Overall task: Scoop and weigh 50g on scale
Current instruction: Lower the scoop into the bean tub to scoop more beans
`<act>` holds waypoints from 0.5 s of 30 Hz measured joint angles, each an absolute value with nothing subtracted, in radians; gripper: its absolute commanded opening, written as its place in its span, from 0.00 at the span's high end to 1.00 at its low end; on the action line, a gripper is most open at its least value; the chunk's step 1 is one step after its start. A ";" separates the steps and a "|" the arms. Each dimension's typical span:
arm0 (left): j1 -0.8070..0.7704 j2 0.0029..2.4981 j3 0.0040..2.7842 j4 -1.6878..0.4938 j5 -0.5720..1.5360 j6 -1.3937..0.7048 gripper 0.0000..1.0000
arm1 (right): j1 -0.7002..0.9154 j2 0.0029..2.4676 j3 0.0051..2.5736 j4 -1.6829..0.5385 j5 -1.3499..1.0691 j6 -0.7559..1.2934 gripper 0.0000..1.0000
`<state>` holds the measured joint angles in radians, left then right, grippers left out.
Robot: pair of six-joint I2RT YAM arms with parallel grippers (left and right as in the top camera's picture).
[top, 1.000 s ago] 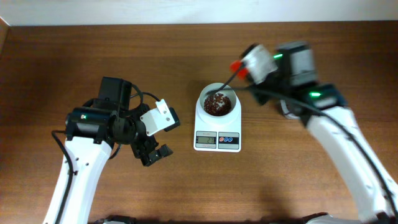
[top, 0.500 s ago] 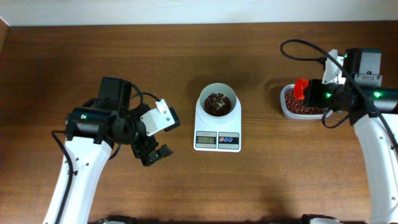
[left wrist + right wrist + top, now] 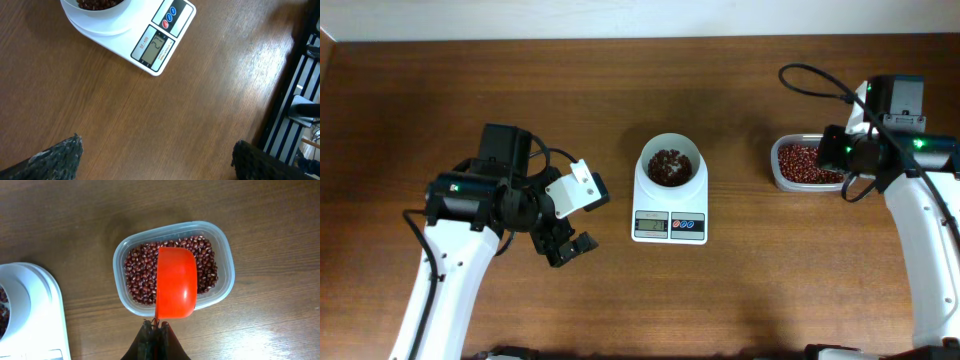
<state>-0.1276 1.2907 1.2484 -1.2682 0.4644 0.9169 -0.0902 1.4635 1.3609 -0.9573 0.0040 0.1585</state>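
While the right gripper [image 3: 156, 327] pinches the handle of the orange scoop [image 3: 176, 282], the beans [image 3: 137, 275] in the tub [image 3: 220, 235] lie at its fingers' 12 o'clock. Left gripper [image 3: 157, 157] spread; scale [image 3: 160, 42], beans in its bowl [image 3: 670, 139], at 12 o'clock.

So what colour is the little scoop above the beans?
Bright orange-red. The scoop shows best in the right wrist view.
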 measured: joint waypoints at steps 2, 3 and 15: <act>-0.128 1.291 1.248 -1.268 0.464 0.917 0.01 | -0.091 1.466 1.361 -0.954 0.004 0.159 0.96; -0.128 1.291 1.248 -1.268 0.464 0.917 0.01 | -0.091 1.471 1.361 -0.954 0.004 0.159 0.96; -0.127 1.291 1.248 -1.268 0.464 0.917 0.01 | -0.224 1.610 1.360 -0.926 -0.164 -0.013 0.96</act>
<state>-0.1272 1.2907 1.2484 -1.2678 0.4644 0.9169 -0.2237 1.6100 1.3602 -0.9260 -0.1642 -0.0132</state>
